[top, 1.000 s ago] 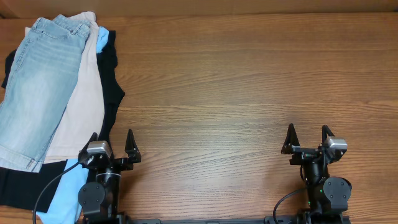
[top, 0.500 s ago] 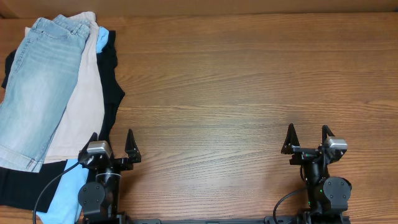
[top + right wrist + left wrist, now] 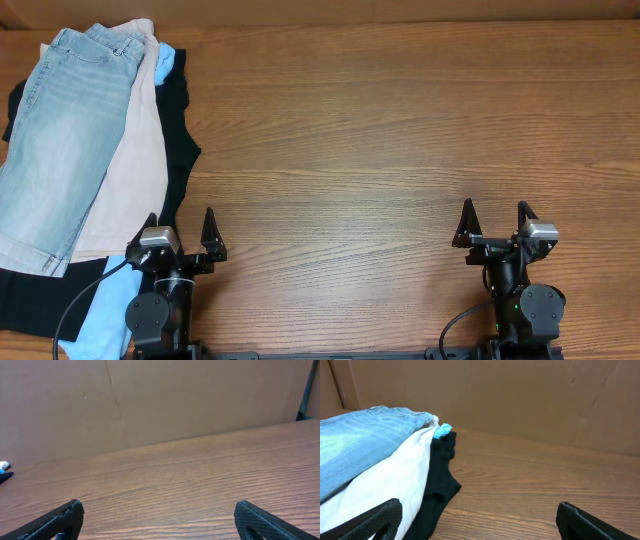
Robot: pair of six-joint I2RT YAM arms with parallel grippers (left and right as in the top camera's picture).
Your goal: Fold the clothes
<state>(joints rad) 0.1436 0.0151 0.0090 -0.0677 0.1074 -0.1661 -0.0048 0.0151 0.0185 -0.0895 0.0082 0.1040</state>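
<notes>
Denim shorts (image 3: 60, 140) top the pile at the table's (image 3: 400, 120) left edge, beige shorts (image 3: 125, 175) and black stuff (image 3: 178, 130) underneath. Both my left fingers (image 3: 210, 236) and right fingers (image 3: 466, 226) are spread wide, empty, by the near edge. I'd grab the denim's waistband corners first.

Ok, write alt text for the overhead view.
Denim shorts lie atop beige shorts, a black garment and a sky-blue garment, stacked at the wooden table's left end. The left hand and right hand sit open and empty at the near edge.
</notes>
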